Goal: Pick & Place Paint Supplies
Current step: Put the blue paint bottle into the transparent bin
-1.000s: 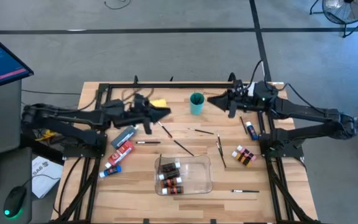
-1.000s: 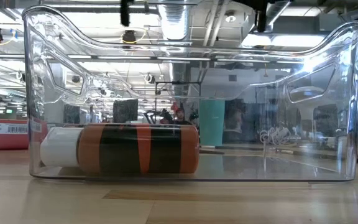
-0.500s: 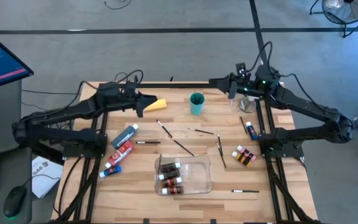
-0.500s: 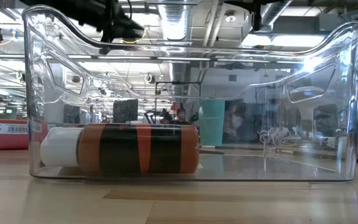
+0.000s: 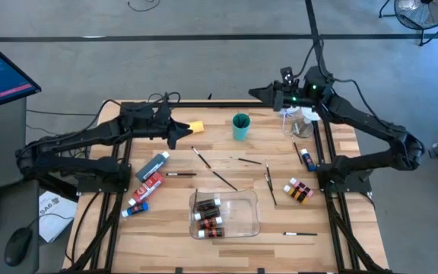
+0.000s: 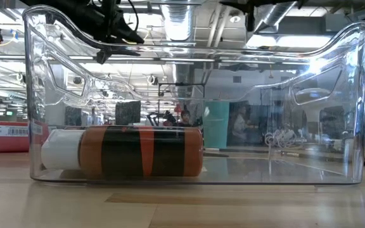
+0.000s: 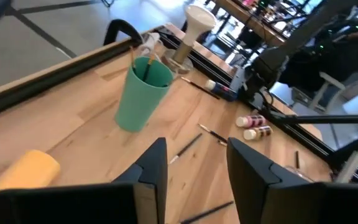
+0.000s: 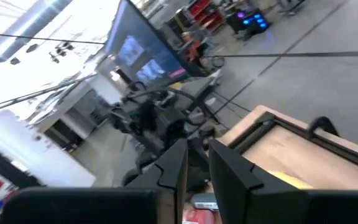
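Observation:
The paint supplies lie scattered on the wooden table. A yellow bottle [image 5: 195,127] lies on its side near the far edge, and my left gripper [image 5: 178,132] hovers just left of it, open, with nothing between its fingers [image 7: 197,168]. The teal cup [image 5: 240,126] stands beside the bottle with brushes in it [image 7: 146,68]. My right gripper [image 5: 254,93] hangs high over the far edge, beyond the cup. Its fingers [image 8: 197,167] stand a narrow gap apart and hold nothing. Thin brushes [image 5: 223,180] lie mid-table. Tubes [image 5: 150,185] lie at the left and small bottles [image 5: 299,190] at the right.
A clear tray [image 5: 243,221] near the front holds small brown bottles [image 5: 207,215]; the low view looks through it [image 6: 138,151]. A white-capped blue bottle and a clear glass [image 5: 303,125] sit at the right. A black frame rail [image 5: 204,102] runs along the far edge.
My left gripper has shifted slightly left, sinking a little, and now sits beside the yellow bottle. My right gripper has drawn away from the teal cup, rising and moving out over the far edge. No object has moved.

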You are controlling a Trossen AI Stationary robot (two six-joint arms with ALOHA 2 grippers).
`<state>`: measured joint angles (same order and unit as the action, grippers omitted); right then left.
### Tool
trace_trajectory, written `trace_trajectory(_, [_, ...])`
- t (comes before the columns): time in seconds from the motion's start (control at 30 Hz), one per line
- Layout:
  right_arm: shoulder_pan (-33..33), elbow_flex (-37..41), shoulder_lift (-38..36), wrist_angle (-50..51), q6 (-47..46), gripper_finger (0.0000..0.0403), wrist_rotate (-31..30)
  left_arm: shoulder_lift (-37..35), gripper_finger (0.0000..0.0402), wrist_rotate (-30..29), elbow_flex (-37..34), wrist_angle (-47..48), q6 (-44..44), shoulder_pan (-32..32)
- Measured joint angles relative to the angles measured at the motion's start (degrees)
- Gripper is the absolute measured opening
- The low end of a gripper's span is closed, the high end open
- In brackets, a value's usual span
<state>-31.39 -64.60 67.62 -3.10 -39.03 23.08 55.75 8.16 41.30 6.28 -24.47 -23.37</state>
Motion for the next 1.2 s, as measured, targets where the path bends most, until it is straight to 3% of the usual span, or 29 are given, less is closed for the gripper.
trace_trajectory(0.17, [-0.68, -6.97, 2.15, 1.78, 0.01, 0.0061, 5.81, -0.02, 0.0095, 7.13, 0.50, -0.41, -0.08, 2.07])
trace_trajectory(0.33, [0.19, -12.27, 3.01, 5.17, 0.00, 0.0061, 10.59, -0.06, 0.0077, 4.61, 0.52, 1.07, -1.63, 5.37])
trace_trajectory(0.5, [2.66, -16.05, 2.86, 4.51, -2.29, 0.0061, 11.14, 1.36, 0.0043, 0.96, 0.55, 9.49, -4.08, 5.17])
trace_trajectory(0.63, [4.57, -18.69, 2.77, -1.03, -4.10, 0.0061, 11.60, 3.44, 0.0029, 3.24, 0.55, 17.54, -3.85, 5.23])
trace_trajectory(0.77, [5.92, -19.86, 2.75, -1.48, -0.04, 0.0061, 11.63, 5.67, 0.0032, 6.70, 0.55, 22.70, -2.28, 6.64])
trace_trajectory(1.0, [5.87, -19.82, 1.67, 13.10, 0.19, 0.0061, 13.17, 6.10, 0.0047, 8.71, 0.55, 36.91, -1.67, 10.12])
trace_trajectory(1.2, [4.80, -19.82, 1.29, 28.93, 3.48, 0.0061, 13.19, 6.25, 0.0048, 8.21, 0.55, 38.47, -0.20, 12.30])
